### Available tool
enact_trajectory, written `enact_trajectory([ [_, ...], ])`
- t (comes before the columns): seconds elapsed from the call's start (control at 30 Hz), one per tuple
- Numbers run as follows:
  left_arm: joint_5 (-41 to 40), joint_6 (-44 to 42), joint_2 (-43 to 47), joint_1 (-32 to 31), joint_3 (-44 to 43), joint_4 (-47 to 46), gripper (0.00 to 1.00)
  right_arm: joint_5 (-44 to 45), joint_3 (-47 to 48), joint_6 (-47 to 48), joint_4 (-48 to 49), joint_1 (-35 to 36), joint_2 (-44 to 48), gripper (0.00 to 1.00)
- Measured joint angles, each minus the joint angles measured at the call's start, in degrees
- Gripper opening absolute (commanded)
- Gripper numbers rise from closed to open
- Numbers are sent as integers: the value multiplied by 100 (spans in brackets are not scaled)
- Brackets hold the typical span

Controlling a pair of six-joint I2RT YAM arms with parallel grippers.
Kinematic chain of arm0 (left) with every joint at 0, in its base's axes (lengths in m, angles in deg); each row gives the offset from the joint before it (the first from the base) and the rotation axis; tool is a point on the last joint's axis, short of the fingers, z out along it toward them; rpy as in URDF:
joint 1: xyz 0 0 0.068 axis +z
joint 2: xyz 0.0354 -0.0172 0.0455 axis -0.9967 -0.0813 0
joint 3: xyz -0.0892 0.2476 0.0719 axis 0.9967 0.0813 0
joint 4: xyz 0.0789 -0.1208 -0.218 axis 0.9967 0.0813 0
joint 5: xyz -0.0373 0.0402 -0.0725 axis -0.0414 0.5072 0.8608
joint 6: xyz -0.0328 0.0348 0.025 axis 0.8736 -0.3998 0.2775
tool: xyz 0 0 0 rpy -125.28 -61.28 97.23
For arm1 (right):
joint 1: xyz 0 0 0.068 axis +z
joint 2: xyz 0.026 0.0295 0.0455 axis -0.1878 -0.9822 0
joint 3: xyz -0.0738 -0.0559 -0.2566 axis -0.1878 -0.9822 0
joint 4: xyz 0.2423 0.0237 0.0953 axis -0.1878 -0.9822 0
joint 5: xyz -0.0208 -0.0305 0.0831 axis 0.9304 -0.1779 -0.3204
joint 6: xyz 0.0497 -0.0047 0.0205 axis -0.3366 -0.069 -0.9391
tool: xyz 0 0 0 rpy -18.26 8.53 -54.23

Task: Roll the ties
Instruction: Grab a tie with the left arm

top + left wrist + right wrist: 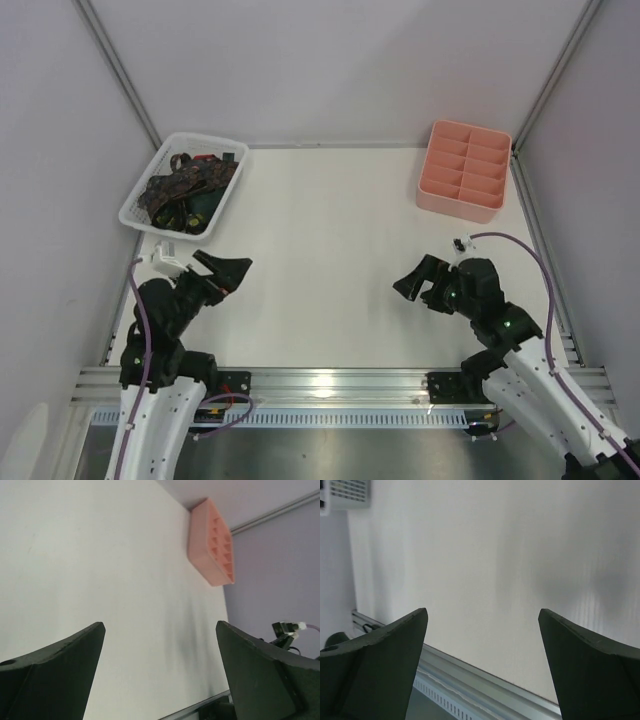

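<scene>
While apart from the ties [185, 190], left gripper [160, 625] and right gripper [482, 611] gaping, empty.

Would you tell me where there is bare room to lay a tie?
White tabletop lies bare between the white lattice plastic basket and pink compartmented plastic tray, down to the left gripper and right gripper. Crowded: the basket, heaped with dark fabric ties.

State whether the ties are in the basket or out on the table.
In: the ties lie heaped inside the white lattice basket.
</scene>
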State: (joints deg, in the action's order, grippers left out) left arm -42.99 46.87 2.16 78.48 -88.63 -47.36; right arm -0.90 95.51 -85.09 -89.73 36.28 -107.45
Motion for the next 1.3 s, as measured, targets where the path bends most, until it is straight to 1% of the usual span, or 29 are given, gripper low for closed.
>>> enact_trajectory([
  [0.13, -166, -173, -640, 2, -103, 564, 100, 267, 450, 177, -575, 0, -839, 100],
  [0.2, -404, -79, -1062, 9, -356, 964, 100, 280, 813, 162, -933, -57, -1191, 100],
  [0.3, -501, -22, -1790, 52, -728, 997, 100, -164, 1233, 229, -1073, -415, -1478, 100],
  [0.37, -669, 33, -2599, 85, -1091, 1027, 100, -505, 1331, 291, -1060, -741, -1633, 98],
  [0.4, -772, 33, -3038, 120, -1370, 1215, 100, -610, 1355, 313, -1097, -833, -1725, 98],
  [0.47, -1064, -11, -4308, 284, -2317, 1611, 100, -748, 1447, 413, -1292, -868, -2083, 97],
  [0.53, -1552, -35, -5683, 459, -3552, 1915, 100, -833, 1582, 538, -1436, -774, -2516, 97],
  [0.63, -1908, -59, -7232, 857, -5156, 2282, 100, -916, 1687, 699, -1576, -592, -2951, 98],
  [0.7, -1996, -26, -7945, 1217, -5949, 2465, 98, -988, 1775, 774, -1622, -476, -3069, 98],
  [0.83, -2033, 131, -8811, 1742, -6957, 2909, 96, -1032, 1974, 885, -1609, -439, -3117, 99],
  [0.93, -2044, 299, -9270, 1895, -7444, 3187, 94, -1027, 2074, 964, -1593, -439, -3233, 99],
  [1.13, -1930, 516, -9763, 1897, -7779, 3451, 92, -1001, 2240, 1062, -1576, -431, -3711, 100],
  [1.23, -1897, 662, -9916, 1902, -7849, 3526, 86, -960, 2406, 1086, -1574, -431, -3930, 100],
  [1.27, -1860, 719, -9947, 1906, -7849, 3545, 83, -942, 2463, 1091, -1574, -431, -3980, 100],
  [1.3, -1829, 767, -9965, 1910, -7849, 3545, 82, -938, 2500, 1093, -1552, -428, -4015, 100],
])
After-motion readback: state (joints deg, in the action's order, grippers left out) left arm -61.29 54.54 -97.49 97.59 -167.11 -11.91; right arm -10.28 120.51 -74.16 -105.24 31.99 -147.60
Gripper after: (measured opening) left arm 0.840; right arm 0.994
